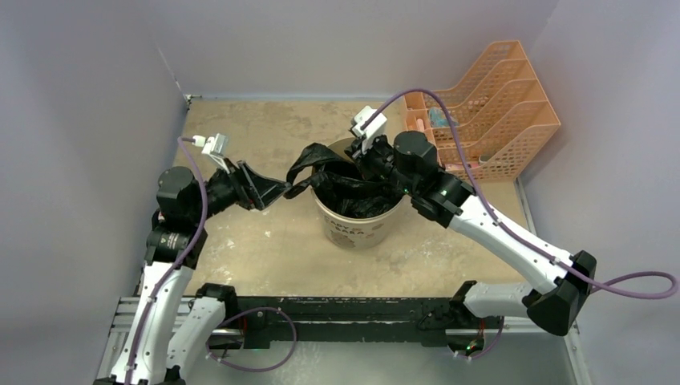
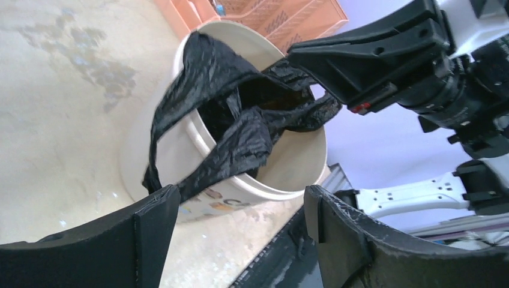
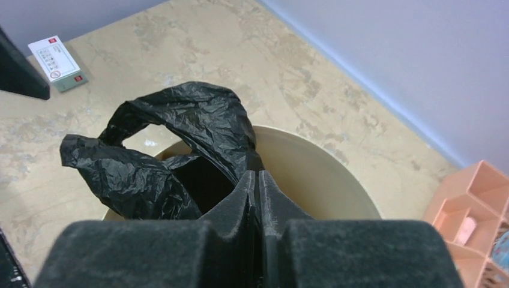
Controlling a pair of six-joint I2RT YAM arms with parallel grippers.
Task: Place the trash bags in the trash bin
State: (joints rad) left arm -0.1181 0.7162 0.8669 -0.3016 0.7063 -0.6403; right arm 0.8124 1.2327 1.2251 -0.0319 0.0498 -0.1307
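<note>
The cream trash bin (image 1: 357, 228) stands mid-table with the black trash bag (image 1: 353, 196) stuffed into its mouth. One loop handle (image 2: 162, 120) hangs out over the left rim. My right gripper (image 3: 257, 174) is over the bin's opening, fingers pressed together where the bag's film (image 3: 180, 120) rises to their tips. The left wrist view shows the same gripper (image 2: 300, 57) touching the bag (image 2: 240, 132) above the bin's inner wall (image 2: 288, 162). My left gripper (image 2: 240, 195) is open just left of the bin, nothing between its fingers, one fingertip (image 2: 162, 204) beside the hanging loop.
An orange mesh desk organiser (image 1: 489, 104) stands at the back right, close behind the right arm. Grey walls enclose the table on the left, back and right. A metal rail (image 1: 345, 313) runs along the near edge.
</note>
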